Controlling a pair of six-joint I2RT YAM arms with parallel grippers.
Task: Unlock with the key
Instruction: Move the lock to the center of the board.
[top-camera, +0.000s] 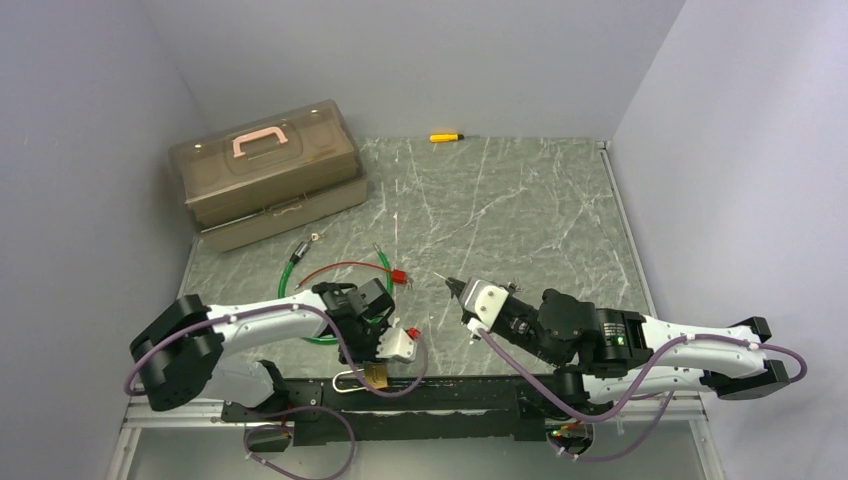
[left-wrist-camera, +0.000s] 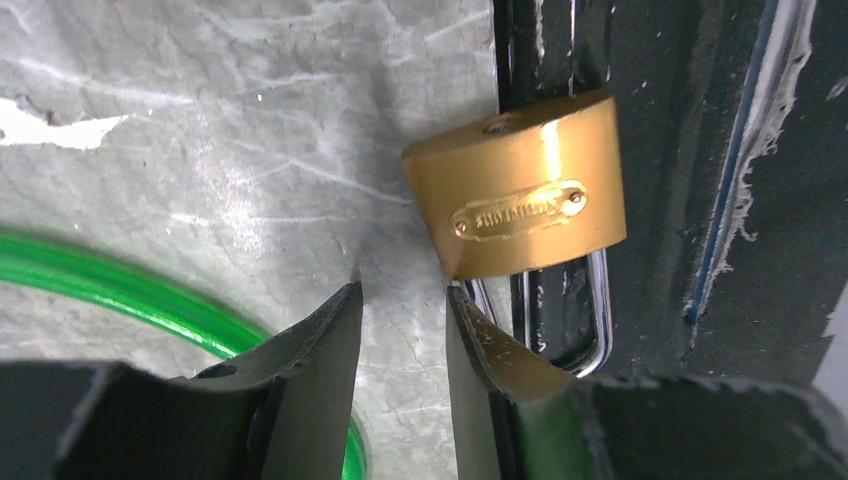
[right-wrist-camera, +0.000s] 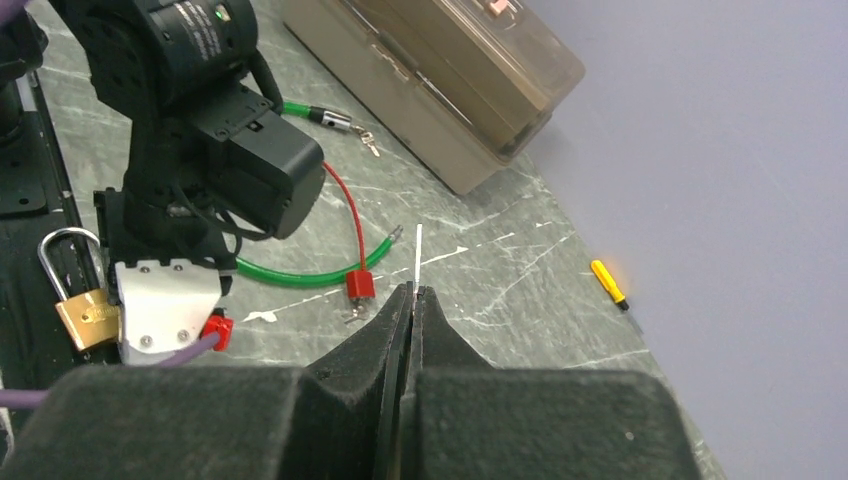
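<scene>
Dark fingers (left-wrist-camera: 310, 370) of the left hand (left-wrist-camera: 404, 292) stand slightly spread with nothing between them, tips just short of the brass padlock (left-wrist-camera: 520, 195). It lies at the near edge of the counter (top-camera: 520, 200), partly on the black base rail (left-wrist-camera: 770, 150), its shackle running beside one finger. Further along, the right hand (right-wrist-camera: 411, 292) is pressed together, pinching the key (right-wrist-camera: 417, 250), whose thin blade juts past the tips, apart from the padlock.

Top camera overhead, wide; both wrist cameras close, sharing padlock (left-wrist-camera: 520, 195).
</scene>
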